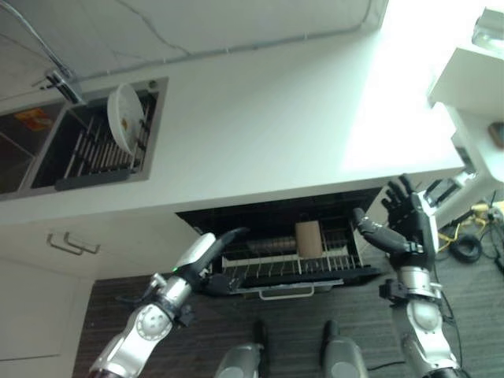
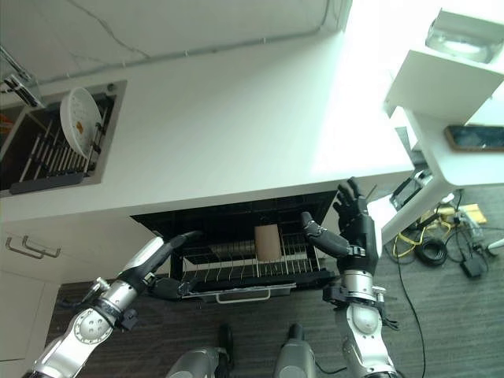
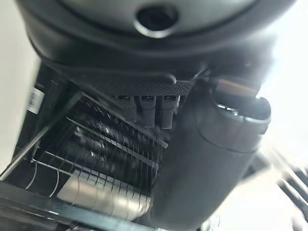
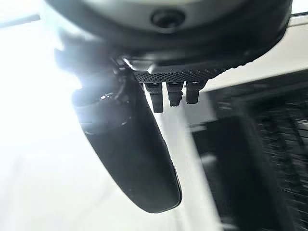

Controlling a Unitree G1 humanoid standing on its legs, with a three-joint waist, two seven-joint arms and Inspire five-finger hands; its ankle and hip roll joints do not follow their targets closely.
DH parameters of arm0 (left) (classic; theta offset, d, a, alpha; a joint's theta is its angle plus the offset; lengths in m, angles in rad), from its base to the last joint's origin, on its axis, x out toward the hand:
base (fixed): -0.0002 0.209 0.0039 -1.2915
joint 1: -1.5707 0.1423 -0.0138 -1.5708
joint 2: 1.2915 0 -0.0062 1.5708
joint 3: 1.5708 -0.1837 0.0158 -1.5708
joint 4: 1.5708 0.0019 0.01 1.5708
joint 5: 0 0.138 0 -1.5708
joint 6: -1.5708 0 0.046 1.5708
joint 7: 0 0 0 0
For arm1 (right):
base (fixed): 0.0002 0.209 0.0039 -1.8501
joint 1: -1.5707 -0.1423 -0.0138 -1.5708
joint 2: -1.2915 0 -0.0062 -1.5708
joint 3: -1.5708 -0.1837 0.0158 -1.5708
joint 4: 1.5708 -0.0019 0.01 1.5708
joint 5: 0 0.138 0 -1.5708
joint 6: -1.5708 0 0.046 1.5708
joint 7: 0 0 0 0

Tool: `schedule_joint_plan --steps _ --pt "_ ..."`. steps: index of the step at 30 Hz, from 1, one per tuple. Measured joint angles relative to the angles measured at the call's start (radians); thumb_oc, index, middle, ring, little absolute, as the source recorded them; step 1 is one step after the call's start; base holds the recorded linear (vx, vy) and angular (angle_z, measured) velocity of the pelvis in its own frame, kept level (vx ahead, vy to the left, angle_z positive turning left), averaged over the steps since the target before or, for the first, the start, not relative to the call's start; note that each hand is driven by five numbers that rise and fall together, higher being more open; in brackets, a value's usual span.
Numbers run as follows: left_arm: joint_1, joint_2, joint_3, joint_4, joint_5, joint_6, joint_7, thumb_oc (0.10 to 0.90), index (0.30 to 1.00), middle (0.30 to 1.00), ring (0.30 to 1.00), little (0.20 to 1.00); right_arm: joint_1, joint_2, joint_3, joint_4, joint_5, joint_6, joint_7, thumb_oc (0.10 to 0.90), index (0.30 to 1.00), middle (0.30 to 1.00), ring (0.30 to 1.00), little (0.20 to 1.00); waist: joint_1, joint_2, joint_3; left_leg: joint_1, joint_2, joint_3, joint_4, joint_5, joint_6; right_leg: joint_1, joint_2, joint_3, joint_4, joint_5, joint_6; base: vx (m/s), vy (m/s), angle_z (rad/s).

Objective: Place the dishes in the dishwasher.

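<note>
Reaching with straight fingers, the left hand [image 1: 206, 253] hovered over the dishwasher rack [image 1: 315, 266] while the right hand [image 1: 409, 222] hovered beside it, fingers spread.

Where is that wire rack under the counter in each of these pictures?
Left eye view: rack low centre, under the white counter.
Right eye view: rack low centre, again under the counter.
Left wrist view: its wires show close up, past the fingers.
Right wrist view: dark blur at one side, too blurred to tell.
Shared landmark: the brown item standing in the rack.
</note>
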Motion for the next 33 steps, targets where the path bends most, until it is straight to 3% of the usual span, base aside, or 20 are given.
schedule_joint_plan --steps 7,12,18,22,26,28,29,31,32,33 --pt "0.077 -0.115 0.097 0.185 -0.167 -0.007 0.122 0.800 0.900 0.900 0.900 0.900 0.029 0.032 -0.037 -0.051 -0.006 -0.052 -0.006 0.800 0.900 0.900 0.900 0.900 0.043 -0.042 -0.061 -0.017 -0.007 -0.003 0.038 -0.024 0.002 -0.003 -0.012 0.001 0.019 -0.022 0.004 -0.01 0.071 0.02" --pt "0.121 -0.125 0.154 0.246 -0.191 -0.007 0.178 0.800 0.900 0.900 0.900 0.900 0.071 0.060 -0.064 -0.041 -0.044 -0.052 -0.091 0.800 0.900 0.900 0.900 0.900 0.056 -0.075 -0.083 -0.039 -0.029 -0.008 0.072 -0.040 0.021 -0.002 -0.034 -0.003 0.023 -0.026 0.013 -0.01 0.149 0.09" --pt "0.122 -0.156 0.271 0.348 -0.326 0.009 0.216 0.800 0.900 0.900 0.900 0.900 0.122 0.111 -0.177 -0.040 -0.017 -0.053 -0.180 0.800 0.900 0.900 0.900 0.900 0.048 -0.071 -0.095 -0.060 -0.076 -0.016 0.142 -0.085 0.074 0.017 -0.075 0.003 0.028 -0.026 0.034 -0.01 0.140 0.10" --pt "0.093 -0.177 0.265 0.477 -0.348 0.039 0.211 0.800 0.900 0.900 0.900 0.900 0.127 0.154 -0.192 0.041 0.033 -0.052 -0.180 0.800 0.900 0.900 0.900 0.900 0.048 -0.074 -0.120 -0.088 -0.092 -0.021 0.207 -0.128 0.100 0.036 -0.092 -0.008 0.014 -0.018 0.050 -0.02 0.125 0.09" --pt "0.094 -0.228 0.261 0.590 -0.416 0.109 0.211 0.800 0.900 0.900 0.900 0.900 0.140 0.178 -0.190 0.059 0.048 -0.043 -0.173 0.800 0.900 0.900 0.900 0.900 0.044 -0.077 -0.127 -0.105 -0.099 -0.006 0.245 -0.147 0.118 0.041 -0.102 -0.030 -0.014 0.033 0.066 -0.02 0.080 -0.05" --pt "0.101 -0.249 0.263 0.643 -0.458 0.123 0.216 0.800 0.900 0.900 0.900 0.900 0.140 0.175 -0.183 0.059 0.048 -0.042 -0.161 0.800 0.900 0.900 0.900 0.900 0.042 -0.074 -0.127 -0.103 -0.089 -0.011 0.240 -0.146 0.127 0.043 -0.061 -0.045 0.006 0.007 0.070 0.02 0.021 -0.09" --pt "0.097 -0.261 0.268 0.687 -0.473 0.124 0.214 0.800 0.900 0.900 0.900 0.900 0.137 0.167 -0.177 0.061 0.048 -0.042 -0.152 0.800 0.900 0.900 0.900 0.900 0.043 -0.073 -0.126 -0.098 -0.084 -0.021 0.226 -0.137 0.126 0.038 -0.002 -0.048 0.037 -0.052 0.057 0.03 -0.015 0.03" --pt "0.078 -0.290 0.298 0.789 -0.507 0.123 0.212 0.800 0.900 0.900 0.900 0.900 0.135 0.129 -0.157 0.068 0.048 -0.043 -0.127 0.800 0.900 0.900 0.900 0.900 0.023 -0.074 -0.126 -0.074 -0.082 -0.040 0.170 -0.100 0.126 0.045 0.127 -0.003 0.061 -0.128 -0.010 -0.01 -0.048 0.23" --pt "0.083 -0.303 0.301 0.813 -0.519 0.123 0.211 0.800 0.900 0.900 0.900 0.900 0.131 0.104 -0.154 0.068 0.048 -0.044 -0.119 0.800 0.900 0.900 0.900 0.900 0.021 -0.076 -0.126 -0.068 -0.088 -0.041 0.152 -0.090 0.123 0.045 0.163 0.004 0.055 -0.133 -0.048 0.00 -0.078 0.23" --pt "0.090 -0.315 0.301 0.816 -0.535 0.123 0.209 0.800 0.900 0.900 0.900 0.900 0.124 0.079 -0.154 0.068 0.049 -0.045 -0.114 0.800 0.900 0.900 0.900 0.900 0.022 -0.071 -0.123 -0.069 -0.090 -0.042 0.147 -0.087 0.118 0.045 0.164 0.007 0.047 -0.125 -0.061 0.03 -0.098 0.06"
